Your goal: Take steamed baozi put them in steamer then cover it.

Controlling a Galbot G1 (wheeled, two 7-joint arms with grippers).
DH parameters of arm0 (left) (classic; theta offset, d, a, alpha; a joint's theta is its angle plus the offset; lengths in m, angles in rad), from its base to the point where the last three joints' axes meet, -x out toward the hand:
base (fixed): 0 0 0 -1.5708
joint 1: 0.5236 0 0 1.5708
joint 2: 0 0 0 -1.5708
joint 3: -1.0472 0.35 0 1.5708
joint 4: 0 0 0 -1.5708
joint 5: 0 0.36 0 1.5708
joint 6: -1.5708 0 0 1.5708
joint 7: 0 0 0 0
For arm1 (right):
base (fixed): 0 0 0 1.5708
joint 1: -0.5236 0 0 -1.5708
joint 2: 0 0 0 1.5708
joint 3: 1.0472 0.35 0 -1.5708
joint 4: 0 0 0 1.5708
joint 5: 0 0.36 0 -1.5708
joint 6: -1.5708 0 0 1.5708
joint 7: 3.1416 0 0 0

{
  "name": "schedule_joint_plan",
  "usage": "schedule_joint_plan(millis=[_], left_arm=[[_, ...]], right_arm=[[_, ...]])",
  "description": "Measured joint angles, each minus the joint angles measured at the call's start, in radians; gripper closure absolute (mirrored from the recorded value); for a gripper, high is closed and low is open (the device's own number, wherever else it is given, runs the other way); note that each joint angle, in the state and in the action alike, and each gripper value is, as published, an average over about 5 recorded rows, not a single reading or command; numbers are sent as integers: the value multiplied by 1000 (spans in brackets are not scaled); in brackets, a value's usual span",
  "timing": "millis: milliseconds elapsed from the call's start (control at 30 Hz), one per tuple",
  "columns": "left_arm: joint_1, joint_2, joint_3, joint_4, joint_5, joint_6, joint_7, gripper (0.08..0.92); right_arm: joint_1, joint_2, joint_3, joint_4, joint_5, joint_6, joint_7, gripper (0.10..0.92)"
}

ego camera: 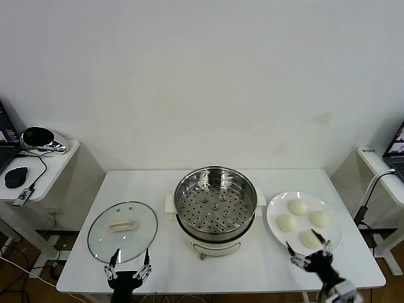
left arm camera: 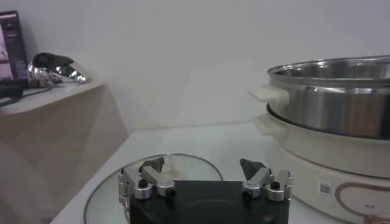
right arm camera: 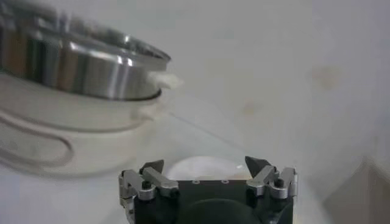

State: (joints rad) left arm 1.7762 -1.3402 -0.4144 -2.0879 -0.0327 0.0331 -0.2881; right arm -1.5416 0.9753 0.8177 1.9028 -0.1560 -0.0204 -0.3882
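Observation:
Several cream-white baozi [ego camera: 297,207] lie on a white plate [ego camera: 274,206] at the table's right. The open steel steamer [ego camera: 215,199] stands mid-table on its white base; it also shows in the left wrist view [left arm camera: 341,97] and the right wrist view [right arm camera: 79,61]. The glass cover [ego camera: 122,231] with its cream handle lies flat at the left. My left gripper [ego camera: 129,260] is open at the cover's near edge [left arm camera: 152,176]. My right gripper [ego camera: 309,252] is open just before the nearest baozi [ego camera: 311,238], and part of the plate shows between its jaws in the right wrist view [right arm camera: 207,167].
Small white side tables [ego camera: 53,170] flank the work table; the left one holds a black helmet-like object [ego camera: 38,136], a mouse and cables. A laptop edge [ego camera: 394,148] sits at the far right. A white wall stands behind.

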Motion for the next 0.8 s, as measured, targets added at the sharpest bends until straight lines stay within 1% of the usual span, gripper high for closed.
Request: schedule_joint_plan(millis=[67, 200, 400, 600, 800], left_arm=[[0, 0, 0, -1, 5, 2, 0, 177], [-4, -1, -3, -1, 22, 5, -1, 177], [2, -4, -12, -4, 47, 1, -7, 177], [16, -8, -28, -1, 62, -6, -11, 177], [25, -9, -46, -1, 72, -11, -11, 177]], right_arm=[[25, -33, -4, -13, -19, -8, -26, 203], [149, -161, -57, -80, -85, -28, -133, 203], [430, -291, -263, -226, -157, -30, -306, 203], [749, -348, -531, -393, -193, -5, -485, 203], [1025, -354, -789, -545, -212, 34, -620, 203]])
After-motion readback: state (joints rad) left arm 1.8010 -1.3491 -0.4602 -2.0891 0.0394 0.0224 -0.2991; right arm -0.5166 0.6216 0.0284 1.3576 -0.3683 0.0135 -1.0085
